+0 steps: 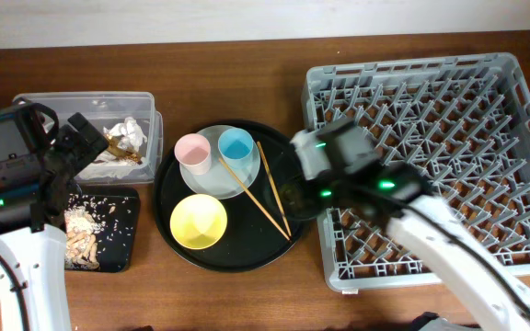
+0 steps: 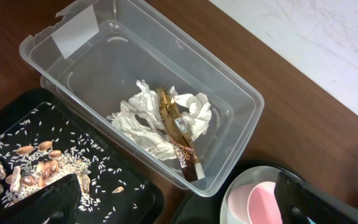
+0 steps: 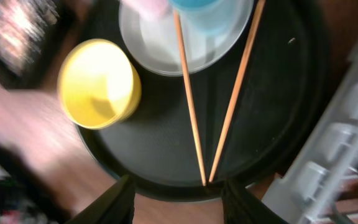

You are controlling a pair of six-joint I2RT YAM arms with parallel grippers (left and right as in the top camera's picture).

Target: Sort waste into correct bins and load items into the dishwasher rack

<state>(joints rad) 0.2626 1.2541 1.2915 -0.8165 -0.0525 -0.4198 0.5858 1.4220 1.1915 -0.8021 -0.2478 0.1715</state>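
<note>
The clear box [image 1: 150,103] holds crumpled white tissues [image 2: 143,118] and a gold foil wrapper [image 2: 178,134]. The shallow black tray [image 1: 127,234] holds beige food scraps [image 2: 27,177] and rice. The pink cup [image 1: 192,153], blue cup [image 1: 236,145] and grey-white plate [image 1: 221,180] sit with the yellow bowl [image 1: 198,222] and the chopsticks [image 1: 267,195] on the round black tray. My left gripper [image 2: 179,202] is open above the box's near corner. My right gripper [image 3: 176,196] is open over the chopstick tips [image 3: 207,177]. The grey rack [image 1: 467,119] lies on the right.
The round black tray [image 1: 237,262] lies between the bins and the rack. Brown wooden table [image 1: 247,55] runs behind, with a pale wall edge at the top. The right arm reaches across the rack's front left corner.
</note>
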